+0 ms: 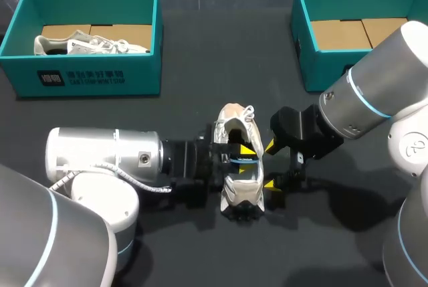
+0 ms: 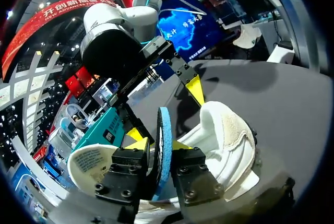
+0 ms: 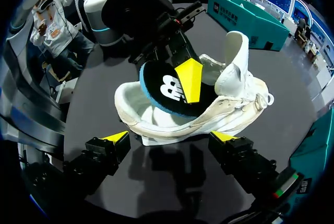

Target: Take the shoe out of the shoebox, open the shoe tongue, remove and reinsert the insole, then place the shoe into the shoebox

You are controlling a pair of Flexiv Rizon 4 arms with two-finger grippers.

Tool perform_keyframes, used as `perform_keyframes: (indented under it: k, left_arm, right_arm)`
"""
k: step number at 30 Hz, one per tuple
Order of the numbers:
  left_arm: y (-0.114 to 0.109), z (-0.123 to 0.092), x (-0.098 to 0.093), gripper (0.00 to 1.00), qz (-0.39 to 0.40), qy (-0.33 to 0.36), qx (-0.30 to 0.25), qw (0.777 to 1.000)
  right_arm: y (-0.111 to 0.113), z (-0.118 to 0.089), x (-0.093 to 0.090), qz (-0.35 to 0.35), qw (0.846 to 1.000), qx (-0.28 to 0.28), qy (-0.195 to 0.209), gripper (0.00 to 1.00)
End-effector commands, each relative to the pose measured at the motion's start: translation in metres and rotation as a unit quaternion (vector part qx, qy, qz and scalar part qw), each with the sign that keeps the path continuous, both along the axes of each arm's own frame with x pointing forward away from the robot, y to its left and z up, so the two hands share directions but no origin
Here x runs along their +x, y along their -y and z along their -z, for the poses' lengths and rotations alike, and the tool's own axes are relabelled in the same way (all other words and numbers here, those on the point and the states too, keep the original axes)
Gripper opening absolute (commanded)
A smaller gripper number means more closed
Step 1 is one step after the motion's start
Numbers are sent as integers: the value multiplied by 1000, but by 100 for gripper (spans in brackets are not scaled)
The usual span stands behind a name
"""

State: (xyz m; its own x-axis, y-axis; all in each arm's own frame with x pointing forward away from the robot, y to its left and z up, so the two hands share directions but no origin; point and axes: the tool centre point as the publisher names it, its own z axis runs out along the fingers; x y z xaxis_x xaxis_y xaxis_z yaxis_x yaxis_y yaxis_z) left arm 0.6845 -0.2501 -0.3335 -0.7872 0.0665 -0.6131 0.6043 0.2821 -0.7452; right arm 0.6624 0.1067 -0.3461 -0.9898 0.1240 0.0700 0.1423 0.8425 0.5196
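Head view: shoe [image 1: 244, 192] mid-table (shoeboxes [image 1: 93, 76] [image 1: 317, 73] apart)

White shoe [image 1: 242, 190] sat mid-table, heel toward the robot, tongue [image 3: 237, 51] pulled up and open. Insole [image 3: 164, 85] (black top, blue edge) stood on edge, partly out of the opening. Teal left shoebox [image 1: 93, 73] held a second shoe [image 1: 87, 45]; teal right shoebox [image 1: 304, 39] sat open.
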Motion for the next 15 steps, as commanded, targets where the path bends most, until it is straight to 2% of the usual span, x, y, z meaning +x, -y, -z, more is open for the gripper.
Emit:
perform_keyframes:
  k: [1, 10, 11, 13, 15]
  left_arm:
    - [-13, -9, -9, 27, 6, -1, -3, 1000]
    - [-19, -16, -17, 27, 15, -1, 0, 1000]
    - [-18, -15, -17, 24, 15, -1, 0, 1000]
    - [-15, -12, -16, 0, 18, -2, 2, 1000]
    - [-10, -8, -15, 0, 24, -1, 6, 1000]
  right_arm:
    - [-1, 0, -1, 1, 1000, -1, 1, 100]
    - [-1, 0, -1, 1, 1000, -1, 1, 100]
    - [-1, 0, -1, 1, 1000, -1, 1, 100]
    - [-1, 0, -1, 1, 1000, -1, 1, 100]
    - [-1, 0, -1, 1, 1000, -1, 1, 100]
